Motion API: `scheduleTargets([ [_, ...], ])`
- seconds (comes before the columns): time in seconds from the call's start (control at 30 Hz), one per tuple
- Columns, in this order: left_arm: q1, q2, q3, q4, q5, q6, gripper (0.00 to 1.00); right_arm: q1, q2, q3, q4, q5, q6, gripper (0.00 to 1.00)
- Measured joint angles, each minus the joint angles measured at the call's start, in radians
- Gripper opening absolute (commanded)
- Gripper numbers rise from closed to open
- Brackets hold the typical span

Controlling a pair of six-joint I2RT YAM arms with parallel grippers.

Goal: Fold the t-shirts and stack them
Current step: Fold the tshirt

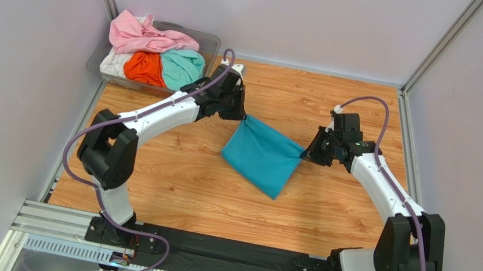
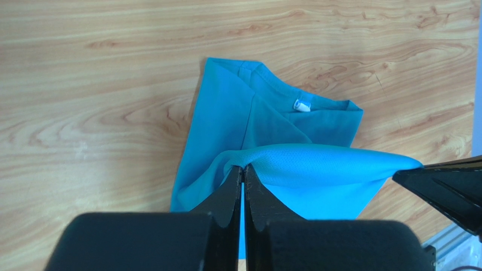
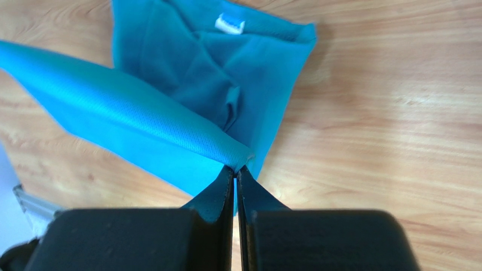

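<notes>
Teal t-shirt: mid-table, between the two grippers. Its far edge is raised and pulled taut from one gripper to the other, and the rest lies on the wooden table towards the near side.
Left gripper: fingers pressed together on one end of the raised edge, with cloth pinched at the tips.
Right gripper: fingers closed on the opposite end of that edge, the fabric running away from the tips in a tight ridge.
Neck label: a small white tag at the collar, on the layer resting on the wood. Its print is too small to read.
Hidden on the shirt: the raised fold covers part of the layers under it. The sleeves cannot be told apart from the body.
Cut off: in each wrist view the camera's own gripper body fills the bottom. In the left wrist view a dark part of the other arm's gripper enters at the right edge, mostly out of frame.
Clear tub: far left corner, well apart from the teal shirt.
Tub contents: crumpled pink shirt on top, orange shirt and mint green shirt below it. The white shirt shows only as a strip at the left.
</notes>
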Motion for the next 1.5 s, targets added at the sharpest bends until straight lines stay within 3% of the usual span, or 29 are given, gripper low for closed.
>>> scheduleTargets([
  [0.23, 0.002, 0.217, 0.175, 0.004, 0.002, 0.016, 0.0, -0.022, 0.18, 0.058, 0.069, 0.088, 0.001, 0.0],
  [0.5, 0.023, 0.396, 0.259, -0.017, 0.012, 0.032, 0.0, -0.031, 0.348, 0.126, 0.114, 0.138, -0.001, 0.0],
  [0.53, 0.024, 0.406, 0.265, -0.018, 0.015, 0.034, 0.01, -0.03, 0.357, 0.132, 0.116, 0.147, -0.001, 0.01],
  [0.57, 0.024, 0.416, 0.271, -0.018, 0.018, 0.035, 0.09, -0.03, 0.364, 0.138, 0.117, 0.152, -0.001, 0.04],
  [0.6, 0.025, 0.42, 0.273, -0.018, 0.021, 0.042, 0.15, -0.031, 0.377, 0.15, 0.117, 0.161, -0.001, 0.19],
  [0.63, 0.025, 0.422, 0.275, -0.021, 0.023, 0.048, 0.23, -0.032, 0.388, 0.163, 0.116, 0.166, 0.002, 0.25],
  [0.67, 0.026, 0.422, 0.276, -0.023, 0.027, 0.057, 0.4, -0.033, 0.4, 0.177, 0.114, 0.171, -0.002, 0.28],
  [0.7, 0.025, 0.422, 0.279, -0.024, 0.031, 0.066, 0.46, -0.034, 0.407, 0.191, 0.113, 0.174, -0.004, 0.3],
  [0.77, 0.025, 0.421, 0.286, -0.025, 0.043, 0.082, 0.69, -0.036, 0.41, 0.216, 0.107, 0.176, -0.01, 0.35],
  [0.8, 0.025, 0.418, 0.287, -0.026, 0.048, 0.088, 0.8, -0.036, 0.406, 0.224, 0.106, 0.176, -0.011, 0.45],
  [0.87, 0.025, 0.408, 0.287, -0.03, 0.061, 0.093, 0.88, -0.037, 0.387, 0.233, 0.108, 0.166, -0.012, 0.57],
  [0.93, 0.025, 0.385, 0.287, -0.043, 0.074, 0.094, 0.99, -0.037, 0.345, 0.231, 0.1, 0.144, -0.013, 1.0],
  [1.27, 0.012, 0.127, 0.205, -0.062, 0.128, 0.084, 1.0, -0.037, 0.008, 0.141, 0.116, -0.012, -0.006, 1.0],
  [1.5, -0.038, 0.069, 0.061, 0.022, 0.293, 0.045, 1.0, -0.03, 0.029, 0.095, 0.158, -0.126, 0.02, 1.0],
])
